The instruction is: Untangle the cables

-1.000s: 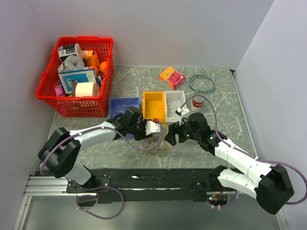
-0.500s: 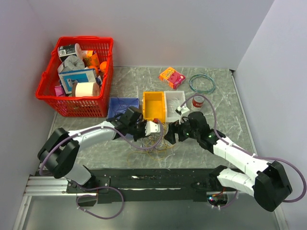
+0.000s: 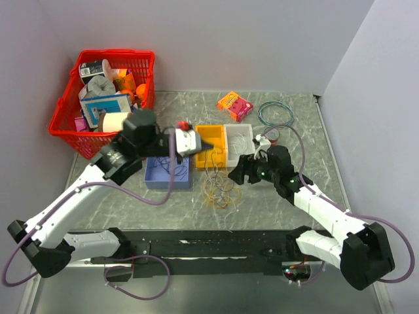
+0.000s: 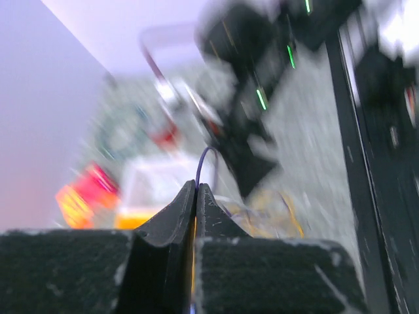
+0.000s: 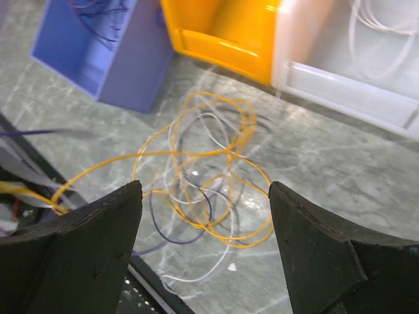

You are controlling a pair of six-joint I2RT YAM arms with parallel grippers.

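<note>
Marble table (image 3: 196,108) shows the cables (image 3: 219,190) mostly tangled, a few sorted into the blue bin (image 3: 167,183) and white bin (image 3: 239,127), while the left gripper (image 4: 196,188) clamps a purple strand (image 4: 204,160) and the right gripper (image 5: 205,216) hangs with jaws apart.

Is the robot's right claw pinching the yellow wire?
No, the right claw is wide open, its two fingers far apart, and the tangled yellow wire lies on the table beneath it.

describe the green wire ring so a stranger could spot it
Go to the table's far right corner. Just right of the orange-and-pink box lies the green wire ring: one neat, flat teal coil, unlike the loose yellow, white and purple cables tangled mid-table.
</note>
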